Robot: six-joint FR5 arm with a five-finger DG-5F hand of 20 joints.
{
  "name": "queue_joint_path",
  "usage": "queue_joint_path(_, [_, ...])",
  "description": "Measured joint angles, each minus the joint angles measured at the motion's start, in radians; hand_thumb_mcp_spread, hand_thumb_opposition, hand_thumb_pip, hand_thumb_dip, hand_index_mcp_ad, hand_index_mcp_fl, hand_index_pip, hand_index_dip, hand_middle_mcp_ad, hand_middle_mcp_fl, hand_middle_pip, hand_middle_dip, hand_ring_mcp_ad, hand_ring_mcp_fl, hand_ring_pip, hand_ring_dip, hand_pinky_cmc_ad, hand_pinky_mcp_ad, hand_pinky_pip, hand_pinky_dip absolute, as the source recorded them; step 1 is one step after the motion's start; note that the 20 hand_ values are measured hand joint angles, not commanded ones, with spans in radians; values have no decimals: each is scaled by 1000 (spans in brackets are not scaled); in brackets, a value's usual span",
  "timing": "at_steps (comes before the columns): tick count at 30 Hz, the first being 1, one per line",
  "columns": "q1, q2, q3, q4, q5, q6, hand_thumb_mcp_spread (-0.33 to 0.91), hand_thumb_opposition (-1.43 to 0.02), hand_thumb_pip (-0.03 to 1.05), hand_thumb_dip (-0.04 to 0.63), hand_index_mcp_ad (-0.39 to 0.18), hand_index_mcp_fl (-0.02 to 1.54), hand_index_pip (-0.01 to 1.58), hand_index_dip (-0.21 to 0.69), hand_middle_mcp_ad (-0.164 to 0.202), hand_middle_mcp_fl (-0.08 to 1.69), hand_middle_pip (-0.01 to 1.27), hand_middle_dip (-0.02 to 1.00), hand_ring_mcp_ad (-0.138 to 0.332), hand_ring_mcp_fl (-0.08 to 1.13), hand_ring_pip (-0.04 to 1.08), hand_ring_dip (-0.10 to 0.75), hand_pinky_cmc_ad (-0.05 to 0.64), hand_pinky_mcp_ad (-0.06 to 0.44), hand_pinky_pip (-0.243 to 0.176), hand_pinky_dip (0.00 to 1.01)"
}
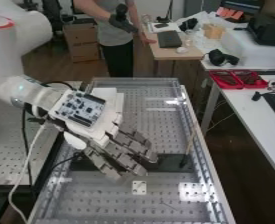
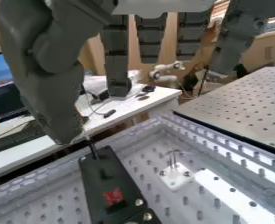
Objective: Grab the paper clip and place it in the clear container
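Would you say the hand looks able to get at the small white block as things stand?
Probably yes: the open hand is near the block, and nothing seems between them; the dark plate lies beside the block, not over it.

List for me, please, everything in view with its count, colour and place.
perforated deck: 1, clear and grey, under the hand
black block: 1, black with a red patch, on the deck
thin stick: 1, brown, leaning up at the black block's end
white block: 1, white with metal screws, on the deck
perforated plate: 1, grey, beside the deck
white table: 1, white, beside the deck
red tray: 1, red, on the white table
wooden-topped table: 1, light brown, beyond the deck
cardboard box: at least 1, brown, on the floor beyond
arm: 1, white, over the plate
hand: 1, dark grey fingers, above the deck
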Motion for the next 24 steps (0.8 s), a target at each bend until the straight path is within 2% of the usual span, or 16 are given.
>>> queue_joint_path(4, [-33,-42,29,1,-22,3,375,-812,618,239,-72,358,677,16,66,-5,138,124,171,0,84,59,344,302,-93,330])
queue_joint_path(10, [-71,-91,79,-8,-60,2,372,-813,618,239,-75,358,883,16,65,-5,138,124,162,0,80,59,340,293,-91,316])
queue_joint_path(16, [-115,-146,142,-20,-104,8,393,-833,618,243,-89,265,1101,19,65,-5,134,127,162,0,84,59,342,295,-91,283])
queue_joint_path(21, [-144,-198,203,-40,-153,7,410,-834,627,253,-89,195,1279,77,68,-9,138,140,166,0,84,65,335,293,-94,255])
queue_joint_path(24, [-160,-227,239,-51,-189,-7,400,-834,628,265,-89,169,1356,94,65,-9,138,140,147,0,84,66,333,278,-94,253])
